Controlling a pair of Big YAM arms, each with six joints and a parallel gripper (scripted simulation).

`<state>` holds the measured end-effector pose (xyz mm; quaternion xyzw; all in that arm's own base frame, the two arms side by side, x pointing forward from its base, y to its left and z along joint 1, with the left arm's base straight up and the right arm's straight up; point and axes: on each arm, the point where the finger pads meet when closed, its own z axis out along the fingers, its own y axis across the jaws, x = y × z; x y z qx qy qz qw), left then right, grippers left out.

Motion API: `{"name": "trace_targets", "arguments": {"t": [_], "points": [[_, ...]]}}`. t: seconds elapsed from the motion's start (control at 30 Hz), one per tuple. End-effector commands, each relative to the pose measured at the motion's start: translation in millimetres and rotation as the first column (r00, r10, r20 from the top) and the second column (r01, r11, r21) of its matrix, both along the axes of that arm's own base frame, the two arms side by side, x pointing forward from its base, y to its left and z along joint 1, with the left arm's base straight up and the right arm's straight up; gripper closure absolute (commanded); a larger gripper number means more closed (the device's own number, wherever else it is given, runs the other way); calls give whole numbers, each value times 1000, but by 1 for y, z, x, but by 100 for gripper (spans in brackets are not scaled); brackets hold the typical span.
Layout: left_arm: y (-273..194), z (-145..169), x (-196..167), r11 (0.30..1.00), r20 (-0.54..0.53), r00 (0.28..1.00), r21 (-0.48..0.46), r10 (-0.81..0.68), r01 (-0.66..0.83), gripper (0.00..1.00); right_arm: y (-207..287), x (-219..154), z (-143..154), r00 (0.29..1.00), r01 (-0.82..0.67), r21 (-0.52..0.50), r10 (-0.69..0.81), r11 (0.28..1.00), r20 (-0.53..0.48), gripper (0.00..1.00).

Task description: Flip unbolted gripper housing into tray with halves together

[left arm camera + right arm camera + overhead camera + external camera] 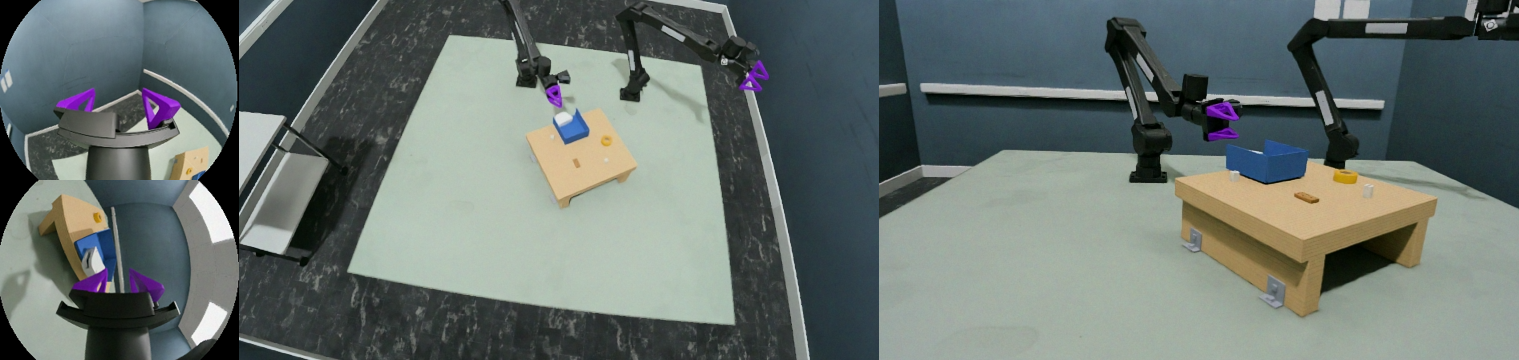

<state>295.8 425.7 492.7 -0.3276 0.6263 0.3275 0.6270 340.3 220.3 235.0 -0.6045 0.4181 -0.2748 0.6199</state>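
the gripper housing (563, 118) (1256, 151) (93, 262) is seen as a white block in the blue tray (575, 136) (1269, 167) (198, 175) (92, 239), toward the end nearest the right hand (557, 104) (1237, 126) (118, 271). a dark slot is shown in its face by the right wrist view. in the exterior view it is mostly hidden by the tray's walls. whether it lies upside down, whether its halves are fully together, and how far it passes the open edge cannot be told.

the tray is set near one edge of the raised wooden surface (584, 182) (1279, 210) (182, 161) (76, 216); its feet cannot be made out.

the right hand is held partly open, with nothing gripped, just beyond the tray and above the level of the surface. the left hand (756, 77) (118, 91) is spread wide open, nothing gripped, well apart from the tray and out past the side of the green mat (539, 250) (1054, 240) (160, 149) (24, 228).

on the surface, a yellow-orange ring (602, 141) (1345, 180) (95, 218) is laid flat beside the tray, a small brown piece (576, 163) (1306, 197) is placed farther off, and two small white pieces are stood apart, one near the tray, the other beyond the ring.
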Motion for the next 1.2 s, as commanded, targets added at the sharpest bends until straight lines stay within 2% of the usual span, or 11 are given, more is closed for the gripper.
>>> {"name": "trace_targets", "arguments": {"t": [0.0, 0.03, 0.37, 0.4, 0.43, 0.47, 0.5, 0.57, 0.9, 1.17], "points": [[5, 44, -4, 998, 32, 999, 63, 14, -16, 0, 5, -2, 15, 993, -14, -51, 20, 999, 117, 55], [5, 44, -4, 998, 32, 999, 63, 14, -16, 0, 3, 1, 22, 990, -6, -53, 13, 999, 141, 55], [5, 44, -4, 998, 32, 999, 63, 14, -16, 0, -10, -8, 12, 967, 27, -161, 15, 987, 254, 55], [5, 44, -4, 998, 32, 999, 63, 14, -16, 0, -9, -7, -1, 975, 21, -143, 11, 990, 220, 55], [5, 44, -4, 998, 32, 999, 63, 14, -16, 0, -7, -4, -22, 990, 9, -81, 2, 997, 143, 55], [5, 44, -4, 998, 32, 999, 63, 14, -16, 0, -7, -3, -14, 988, 11, -63, -1, 998, 157, 55], [5, 44, -4, 998, 32, 999, 63, 14, -16, 0, -6, -2, 2, 976, 18, -91, 2, 996, 219, 55], [5, 44, -4, 998, 32, 999, 63, 14, -16, 0, -6, -2, 2, 976, 18, -91, 2, 996, 219, 55], [5, 44, -4, 998, 32, 999, 63, 14, -16, 0, -9, -12, -38, 980, 12, -107, 10, 994, 200, 55], [5, 44, -4, 998, 32, 999, 63, 14, -16, 0, -10, -12, -44, 978, 16, -91, 3, 996, 208, 55]]}}
